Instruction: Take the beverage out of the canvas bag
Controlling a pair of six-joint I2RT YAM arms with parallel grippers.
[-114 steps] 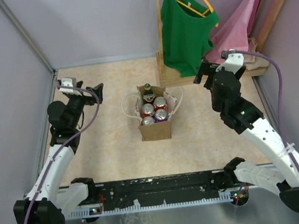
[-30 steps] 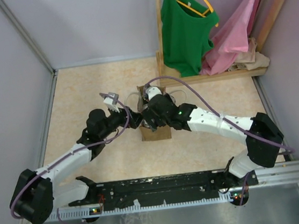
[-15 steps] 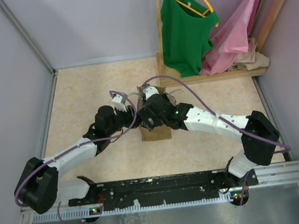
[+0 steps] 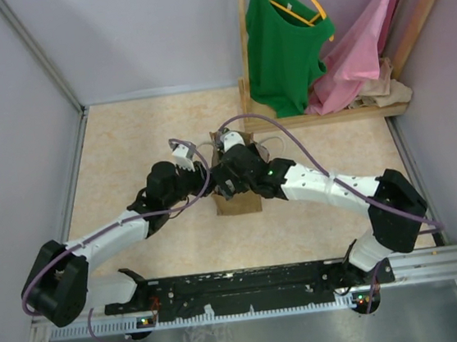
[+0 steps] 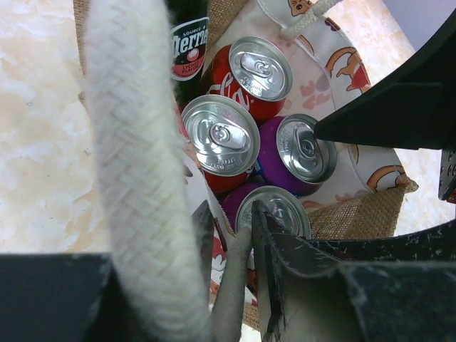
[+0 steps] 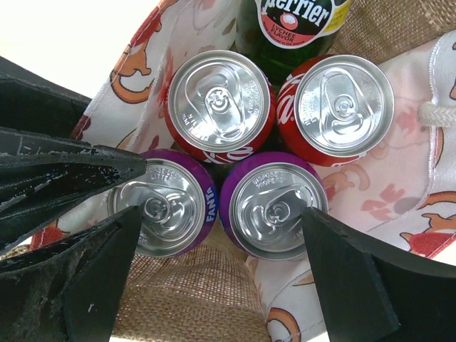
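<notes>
The canvas bag (image 4: 239,201) stands upright mid-table, and both arms meet over it. It holds two red cola cans (image 6: 219,103) (image 6: 344,103), two purple Fanta cans (image 6: 158,206) (image 6: 274,206) and a green Perrier bottle (image 6: 299,21). My left gripper (image 5: 231,221) is partly closed at the bag's left wall, with the rope handle between its fingers. A white rope handle (image 5: 135,164) lies across its view. My right gripper (image 6: 221,214) hangs open just above the purple cans, one finger on either side of the pair, holding nothing.
A wooden clothes rack (image 4: 243,70) stands at the back right with a green top (image 4: 280,41) and a pink garment (image 4: 363,48). Grey walls close the table on the left, back and right. The left gripper's black finger (image 6: 64,171) shows beside the right one.
The left arm moved in to the bag's left side and its jaws closed partway. The right gripper moved in and down over the cans and stayed open.
</notes>
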